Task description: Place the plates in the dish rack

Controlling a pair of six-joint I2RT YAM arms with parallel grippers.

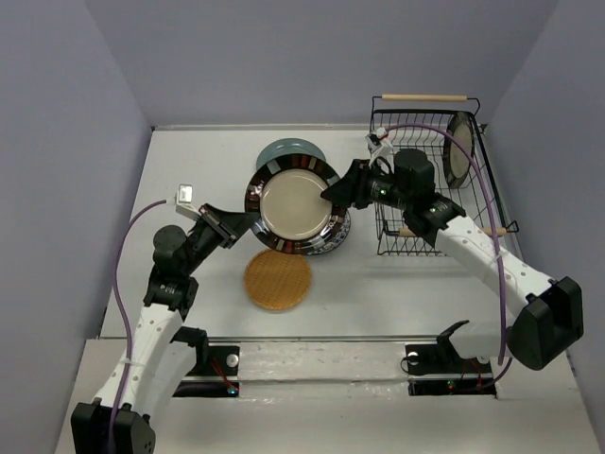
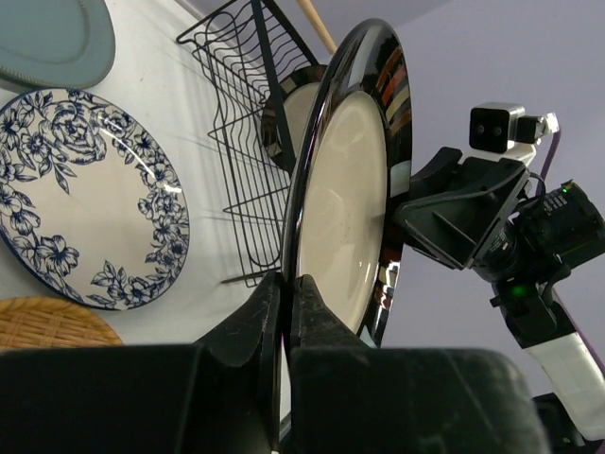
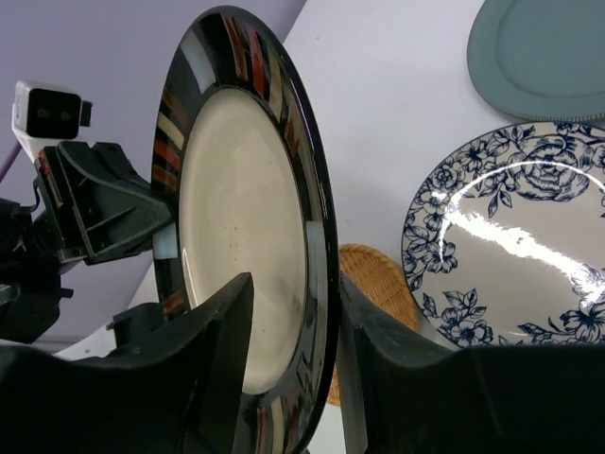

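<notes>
Top external view: the striped-rim plate (image 1: pixel 295 205) is grasped by the left claw (image 1: pixel 248 219) while the right claw (image 1: pixel 333 194) closes on the opposite edge, above the floral plate (image 2: pixel 85 199).

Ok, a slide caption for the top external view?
The left arm's jaws grip and the right arm's jaws close on the striped-rim plate above the floral plate; a matching plate stands in the dish rack.

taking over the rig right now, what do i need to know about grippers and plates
Left gripper: shut on the left rim of the striped plate, held above the table.
Right gripper: closing on the same plate's right rim.
Done: second striped plate stands upright in the dish rack.
Left: the held plate, plus teal plate, floral plate and woven plate, the last three lying on the table.
</notes>
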